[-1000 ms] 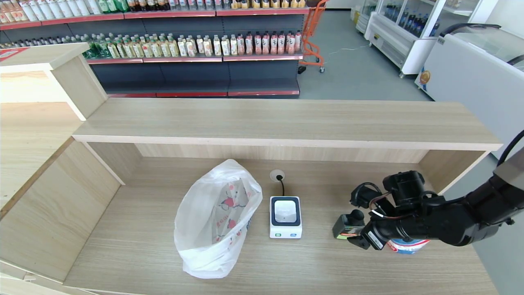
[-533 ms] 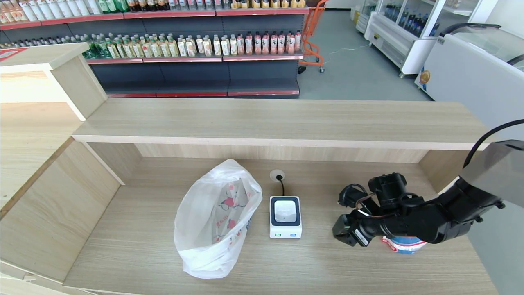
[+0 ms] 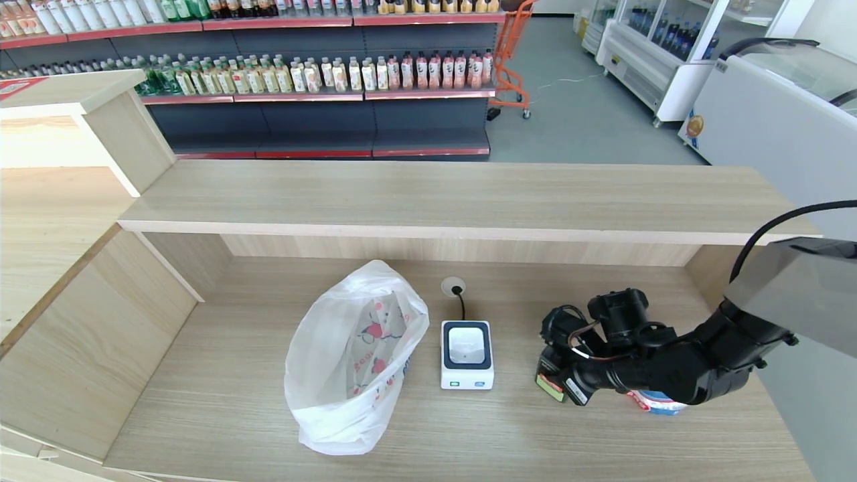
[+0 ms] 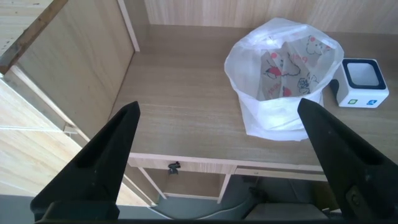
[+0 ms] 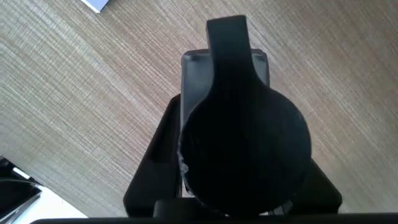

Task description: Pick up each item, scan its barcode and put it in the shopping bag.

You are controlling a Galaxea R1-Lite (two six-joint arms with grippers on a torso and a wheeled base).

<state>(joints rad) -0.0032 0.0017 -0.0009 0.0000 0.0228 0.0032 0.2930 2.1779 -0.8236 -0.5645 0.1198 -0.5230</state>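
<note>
Scanner [image 3: 466, 353] beside shopping bag [image 3: 355, 361], tool [image 3: 557, 379] gripping item [image 3: 546, 387]

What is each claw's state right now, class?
Left claw: open, holding nothing.
Right claw: closed on a dark container.

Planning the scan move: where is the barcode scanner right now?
In the head view, the barcode scanner sits mid-counter, just right of the shopping bag and left of the right gripper holding a dark item.
</note>
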